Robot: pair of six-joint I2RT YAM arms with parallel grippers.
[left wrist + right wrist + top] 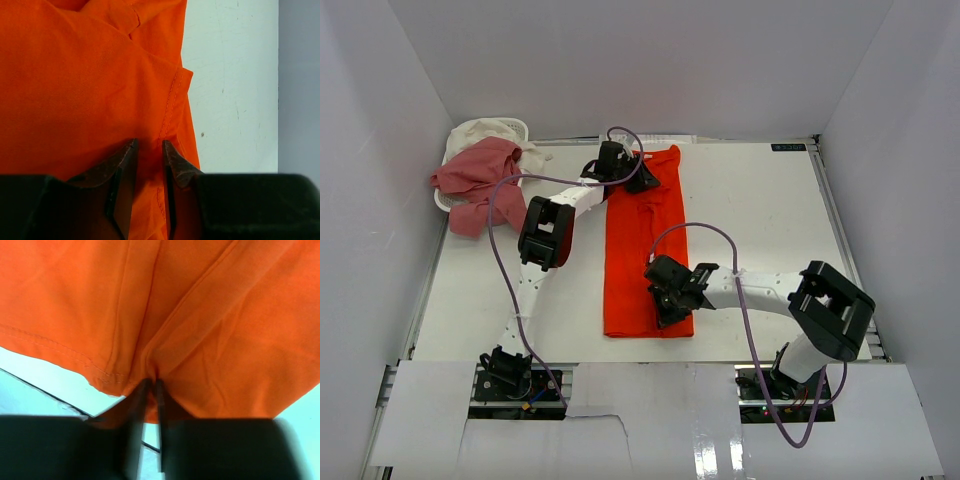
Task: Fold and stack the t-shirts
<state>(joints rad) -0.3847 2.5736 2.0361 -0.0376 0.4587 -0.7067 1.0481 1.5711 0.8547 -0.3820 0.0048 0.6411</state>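
Both ends of the orange shirt [645, 250] are covered. It lies folded narrow in the middle of the surface [760, 220], long axis running 12 to 6. My right end effector [151, 381] is at the 6 o'clock hem, jaws nearly together with a ridge of fabric pinched between them. My left end effector [149, 142] sits at the 12 o'clock end by a sleeve seam, jaws a little apart with cloth between — I cannot tell if it truly grips. The coming fold, I judge, runs along that axis — one end carried over the other. Pink shirt [475, 180] and cream shirt [495, 130] lie at 10 o'clock on the basket [442, 203].
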